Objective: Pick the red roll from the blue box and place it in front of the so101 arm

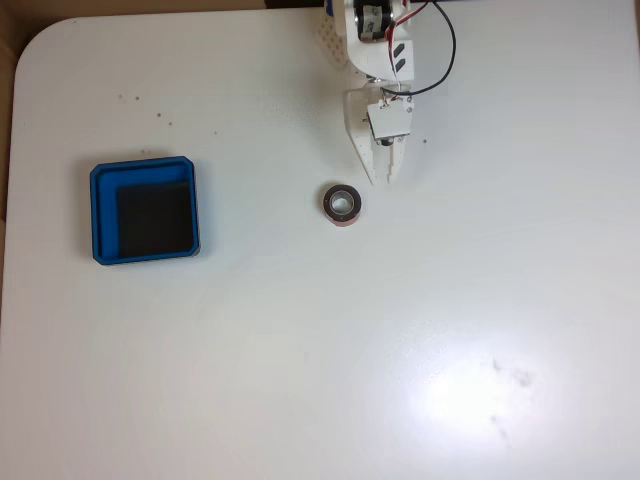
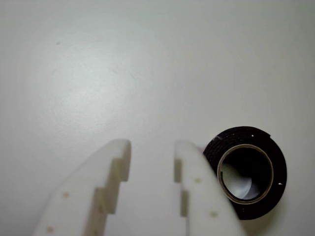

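Red roll [image 1: 342,204] lies flat on the white surface [image 1: 300,350], just beside the empty, parted jaws and well apart from the blue box [image 1: 144,211]. It looks light and stiff, best pinched across its outer wall.

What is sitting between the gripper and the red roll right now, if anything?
Nothing visible. In the fixed view the red roll lies on bare table just below-left of the gripper. The blue box sits far off to the left, out of the way.
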You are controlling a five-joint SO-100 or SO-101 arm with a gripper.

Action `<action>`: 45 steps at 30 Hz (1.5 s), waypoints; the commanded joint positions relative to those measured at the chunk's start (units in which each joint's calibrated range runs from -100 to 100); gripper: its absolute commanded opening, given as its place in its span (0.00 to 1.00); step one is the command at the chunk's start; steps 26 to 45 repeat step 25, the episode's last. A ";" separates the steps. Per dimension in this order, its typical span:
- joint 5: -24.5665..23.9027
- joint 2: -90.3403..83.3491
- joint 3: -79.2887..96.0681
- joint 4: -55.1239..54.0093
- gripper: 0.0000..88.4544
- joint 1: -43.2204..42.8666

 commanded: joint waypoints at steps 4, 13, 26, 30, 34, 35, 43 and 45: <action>0.31 -3.49 0.90 -1.15 0.01 0.51; 0.22 -3.49 0.90 -1.15 0.01 0.41; 0.22 -3.49 0.90 -1.15 0.01 0.41; 0.22 -3.49 0.90 -1.15 0.01 0.41; 0.22 -3.49 0.90 -1.15 0.01 0.41; 0.22 -3.49 0.90 -1.15 0.01 0.41; 0.22 -3.49 0.90 -1.15 0.01 0.41; 0.22 -3.49 0.90 -1.15 0.01 0.41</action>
